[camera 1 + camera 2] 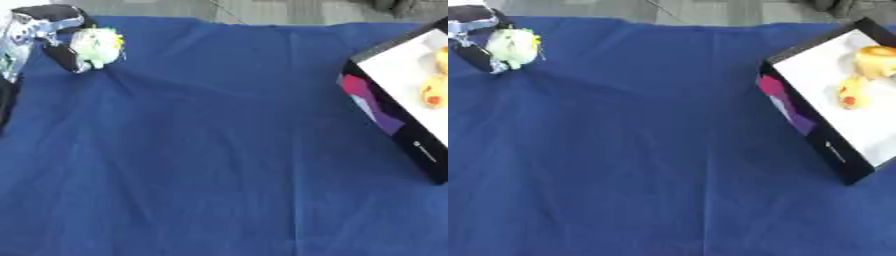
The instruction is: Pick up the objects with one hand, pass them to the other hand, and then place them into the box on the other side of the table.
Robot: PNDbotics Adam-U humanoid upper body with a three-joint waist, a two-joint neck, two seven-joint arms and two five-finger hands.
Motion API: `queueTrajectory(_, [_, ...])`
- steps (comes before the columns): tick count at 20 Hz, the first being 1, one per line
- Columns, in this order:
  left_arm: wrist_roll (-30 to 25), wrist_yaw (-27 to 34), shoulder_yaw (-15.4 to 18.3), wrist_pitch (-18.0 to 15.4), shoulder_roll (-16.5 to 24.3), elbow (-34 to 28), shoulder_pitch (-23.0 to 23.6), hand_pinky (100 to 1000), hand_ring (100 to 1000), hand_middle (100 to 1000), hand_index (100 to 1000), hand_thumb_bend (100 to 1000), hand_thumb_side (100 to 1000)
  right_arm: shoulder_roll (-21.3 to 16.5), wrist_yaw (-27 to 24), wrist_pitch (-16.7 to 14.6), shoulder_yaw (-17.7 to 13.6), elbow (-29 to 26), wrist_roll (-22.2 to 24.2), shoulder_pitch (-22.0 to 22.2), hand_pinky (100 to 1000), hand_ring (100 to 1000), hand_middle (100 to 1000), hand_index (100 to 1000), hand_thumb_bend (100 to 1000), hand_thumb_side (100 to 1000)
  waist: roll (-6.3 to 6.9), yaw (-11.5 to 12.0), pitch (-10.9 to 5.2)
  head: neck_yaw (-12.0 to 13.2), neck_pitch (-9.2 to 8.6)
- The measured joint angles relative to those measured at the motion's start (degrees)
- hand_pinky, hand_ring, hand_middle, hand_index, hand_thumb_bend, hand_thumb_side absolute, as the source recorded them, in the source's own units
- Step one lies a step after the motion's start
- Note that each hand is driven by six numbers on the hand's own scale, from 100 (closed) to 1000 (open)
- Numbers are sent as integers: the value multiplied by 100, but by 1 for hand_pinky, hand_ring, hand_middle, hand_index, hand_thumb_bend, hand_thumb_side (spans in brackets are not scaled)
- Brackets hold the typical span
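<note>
Nearest you lies only blue cloth (219,175); the box (833,150) sits at your right with two yellow things already inside, and your right hand shows in no view, so the pass has no receiver yet. At the far left corner your left hand (52,35) curls round the toy (96,46), a pale green-white rounded lump with yellow flecks. Judging by its roundness, it could roll out if you tilt it while carrying.

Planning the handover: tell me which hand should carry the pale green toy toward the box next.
Probably the left hand first: its fingers already curl round the pale green toy at far left. The box sits at the right, and no right hand shows to receive it.
</note>
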Motion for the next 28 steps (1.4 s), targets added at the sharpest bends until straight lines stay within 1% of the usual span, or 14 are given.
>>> queueTrajectory(1, [-6, 96, -19, -15, 2, -52, 19, 793, 734, 616, 718, 100, 100, -9, -18, -6, 20, 0, 17, -10, 960, 1000, 1000, 1000, 100, 214, 1, 38, -28, -22, 24])
queueTrajectory(3, [45, 344, -67, -27, 5, -207, 90, 790, 693, 592, 729, 100, 100, -16, -69, -25, 64, 0, 73, -84, 962, 1000, 1000, 1000, 100, 173, 10, 98, -86, -82, 70])
queueTrajectory(6, [339, 998, -247, 78, 5, -593, 373, 776, 662, 582, 739, 100, 100, -16, -175, -56, 235, 0, 325, -456, 967, 1000, 1000, 1000, 100, 268, 34, 178, -182, -200, 149])
queueTrajectory(8, [626, 1414, -429, 213, -17, -988, 592, 777, 643, 578, 753, 100, 100, 7, -280, -3, 397, -1, 587, -841, 969, 1000, 1000, 1000, 100, 299, 35, 209, -222, -279, 191])
queueTrajectory(10, [972, 1708, -583, 386, -116, -1459, 821, 775, 637, 575, 751, 100, 100, 89, -381, 98, 579, -1, 870, -1284, 970, 1000, 1000, 1000, 100, 328, 42, 263, -248, -349, 210])
queueTrajectory(12, [1318, 1857, -705, 569, -254, -1942, 1024, 770, 635, 575, 750, 100, 100, 209, -437, 231, 767, -1, 1169, -1658, 972, 1000, 1000, 1000, 100, 339, 43, 304, -269, -425, 252])
queueTrajectory(16, [1949, 1839, -792, 910, -595, -2824, 1352, 771, 627, 573, 750, 100, 100, 529, -408, 602, 1113, -1, 1702, -2214, 973, 1000, 1000, 1000, 100, 343, 47, 399, -324, -560, 349])
queueTrajectory(17, [2087, 1799, -793, 992, -703, -3017, 1439, 774, 621, 577, 758, 100, 100, 609, -360, 697, 1198, -1, 1820, -2327, 973, 1000, 1000, 1000, 100, 135, 47, 409, -337, -583, 369])
queueTrajectory(18, [2215, 1775, -788, 1077, -817, -3189, 1518, 774, 619, 570, 751, 100, 100, 685, -297, 791, 1287, -1, 1937, -2429, 973, 1000, 1000, 1000, 100, 348, 45, 409, -349, -608, 396])
queueTrajectory(21, [2577, 1684, -764, 1271, -1181, -3563, 1760, 769, 617, 569, 748, 100, 100, 913, -28, 1082, 1563, -1, 2278, -2693, 977, 1000, 1000, 1000, 100, 396, 37, 423, -384, -665, 452])
queueTrajectory(23, [2835, 1536, -771, 1310, -1401, -3709, 1914, 765, 618, 570, 746, 100, 100, 1094, 148, 1322, 1746, -1, 2466, -2833, 979, 1000, 1000, 1000, 100, 426, 27, 445, -431, -704, 480])
queueTrajectory(25, [3097, 1308, -804, 1268, -1592, -3819, 2029, 761, 620, 574, 745, 100, 100, 1271, 296, 1563, 1923, -2, 2627, -2947, 983, 1000, 1000, 1000, 100, 464, 23, 453, -463, -739, 500])
queueTrajectory(28, [3498, 949, -897, 1131, -1869, -3959, 2164, 758, 621, 580, 746, 100, 100, 1519, 494, 1877, 2182, 0, 2844, -3076, 984, 1000, 1000, 1000, 100, 482, 15, 488, -473, -780, 524])
